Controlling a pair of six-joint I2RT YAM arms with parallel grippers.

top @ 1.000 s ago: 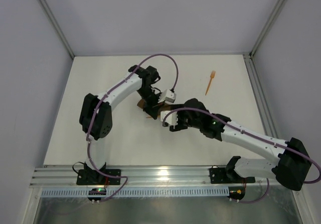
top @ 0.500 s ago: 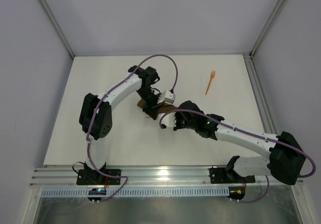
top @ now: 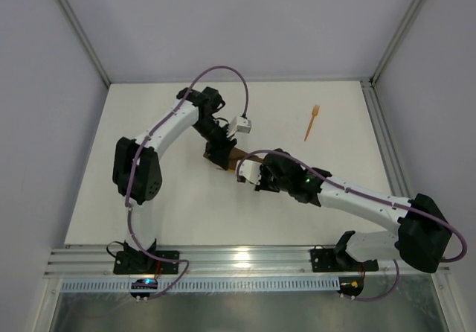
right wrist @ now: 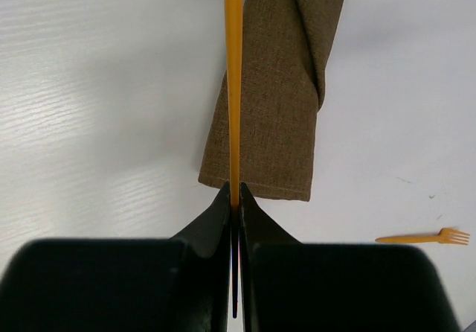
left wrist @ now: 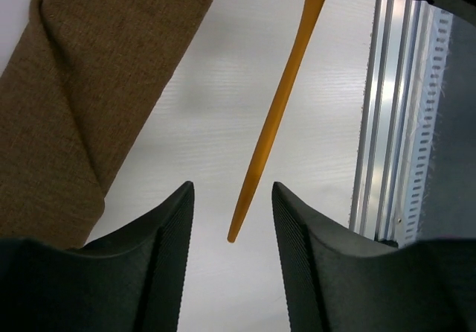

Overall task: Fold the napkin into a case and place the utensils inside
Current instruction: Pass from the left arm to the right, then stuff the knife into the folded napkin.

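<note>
One plain utensil (right wrist: 233, 86): right hand (right wrist: 234, 198) clamps it | left hand (left wrist: 230, 198) stands parted astride its tip | fork (top: 312, 122) lies 2 o'clock of case (top: 232, 157)

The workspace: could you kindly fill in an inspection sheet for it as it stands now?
Surface: white table, no stains seen.
Job's things: brown case lies folded mid-table; pointed utensil is held beside it; fork lies apart, far right.
Clutter: nothing seen.
Grippers: left gripper open, holding nothing; right gripper shut on the pointed utensil.
Cables: purple cables loop along both arms, off the job's things.
Surroundings: grey walls; metal rail at the near edge.
</note>
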